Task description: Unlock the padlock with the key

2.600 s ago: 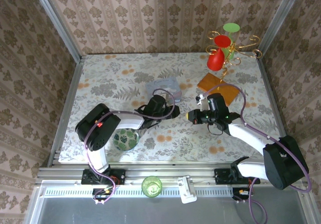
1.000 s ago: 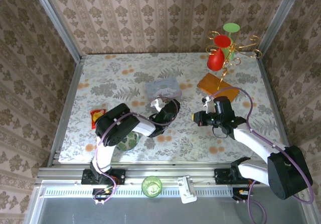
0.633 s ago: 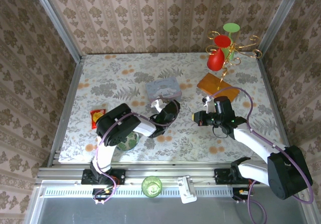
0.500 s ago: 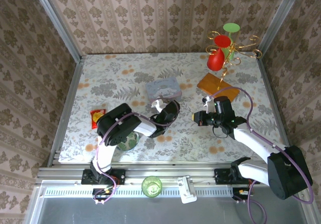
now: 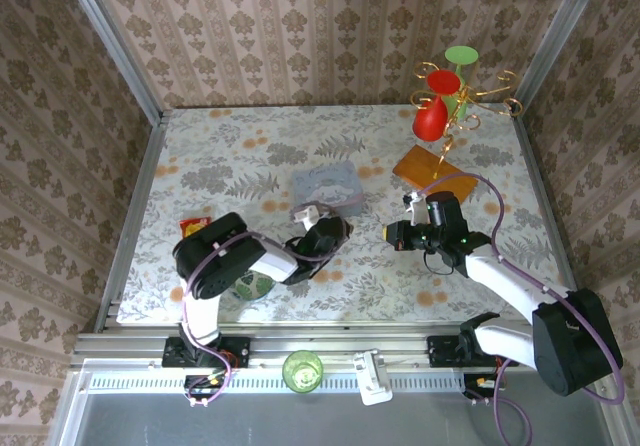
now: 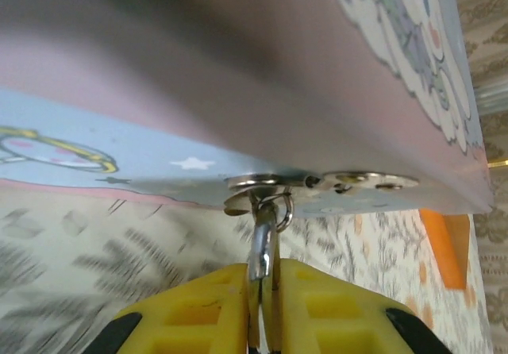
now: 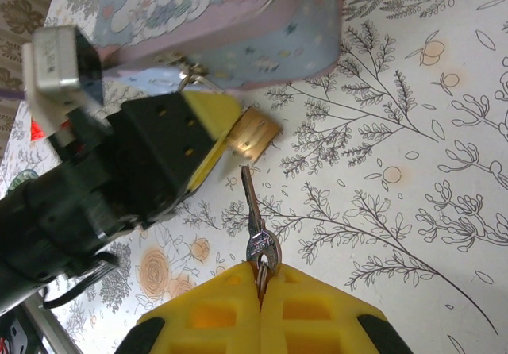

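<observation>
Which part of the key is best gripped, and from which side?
Pinch the key by its ringed head, coming from the end opposite the padlock. Its thin blade points at the padlock and must stay free to enter; the right gripper holds it so.

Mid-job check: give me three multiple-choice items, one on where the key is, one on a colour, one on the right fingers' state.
1. Where is the key, relative to the padlock? A) pushed inside it B) just short of it, pointing at it C) pointing away from it
2. Padlock body colour? A) brass-gold B) red C) black
3. The right fingers are: A) wide open B) shut on the key C) shut on nothing

Answers: 1 B, a gap shows between tip and body; 2 A, it shines brass in the right wrist view; 3 B, they pinch the key's head.
</observation>
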Controlling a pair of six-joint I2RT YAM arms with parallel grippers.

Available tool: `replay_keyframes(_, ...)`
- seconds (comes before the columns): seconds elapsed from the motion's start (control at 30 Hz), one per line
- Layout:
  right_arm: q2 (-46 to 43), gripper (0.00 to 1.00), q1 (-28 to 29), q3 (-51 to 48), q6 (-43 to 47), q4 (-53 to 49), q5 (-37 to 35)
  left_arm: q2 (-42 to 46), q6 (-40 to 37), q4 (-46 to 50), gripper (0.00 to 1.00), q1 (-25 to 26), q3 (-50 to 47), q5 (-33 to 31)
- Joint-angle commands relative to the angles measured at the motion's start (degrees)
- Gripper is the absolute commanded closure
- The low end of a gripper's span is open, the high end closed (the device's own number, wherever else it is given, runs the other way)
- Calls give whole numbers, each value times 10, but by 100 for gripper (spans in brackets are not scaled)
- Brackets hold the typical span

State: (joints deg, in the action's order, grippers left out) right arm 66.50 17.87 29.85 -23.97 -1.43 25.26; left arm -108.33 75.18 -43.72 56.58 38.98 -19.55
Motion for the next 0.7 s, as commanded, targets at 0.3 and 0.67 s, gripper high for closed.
replay_keyframes(0.3,166,100,33,21,-4,105,137,17,-12,-49,75,-22,-145,62)
replay_keyframes(0.67,267,100,64,65,-18,118,132,5,-1,6,70,20,-104,23)
